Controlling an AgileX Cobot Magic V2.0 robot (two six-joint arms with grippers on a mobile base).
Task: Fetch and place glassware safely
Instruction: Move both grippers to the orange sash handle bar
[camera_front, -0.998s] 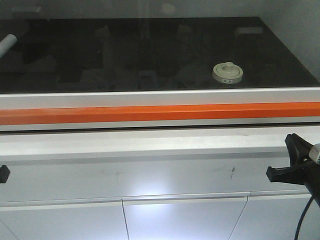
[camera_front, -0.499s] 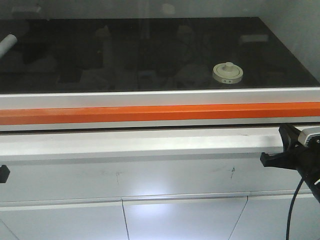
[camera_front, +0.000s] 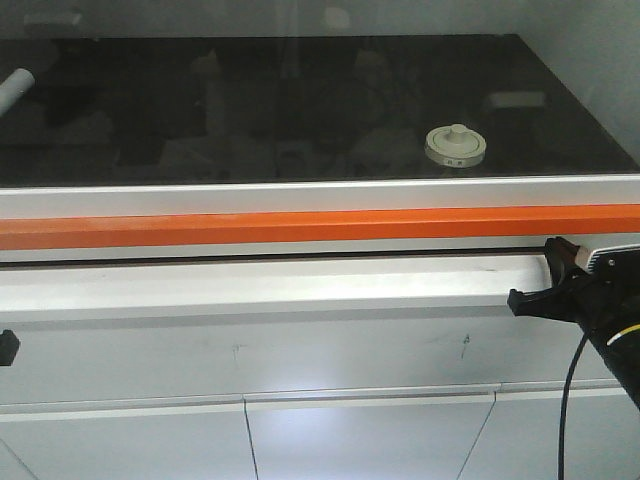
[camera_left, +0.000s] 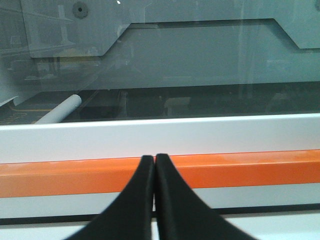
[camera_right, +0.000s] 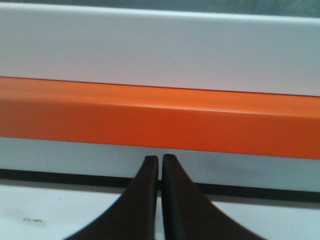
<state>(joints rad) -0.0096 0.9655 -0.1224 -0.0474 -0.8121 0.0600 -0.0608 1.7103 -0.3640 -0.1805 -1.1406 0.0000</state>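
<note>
Glassware (camera_front: 456, 144) shows as a small squat jar, mostly its round cream-white lid with a raised central knob and a small label on the rim. The clear body is hard to make out against the black worktop (camera_front: 300, 100). It stands on the right part of that surface, behind the orange rail (camera_front: 300, 227), well apart from the white tube (camera_front: 14, 88) at far left. The left gripper (camera_left: 154, 159) has its fingers pressed together, empty; the right gripper (camera_right: 160, 160) has its fingers all but touching, gripping nothing.
</note>
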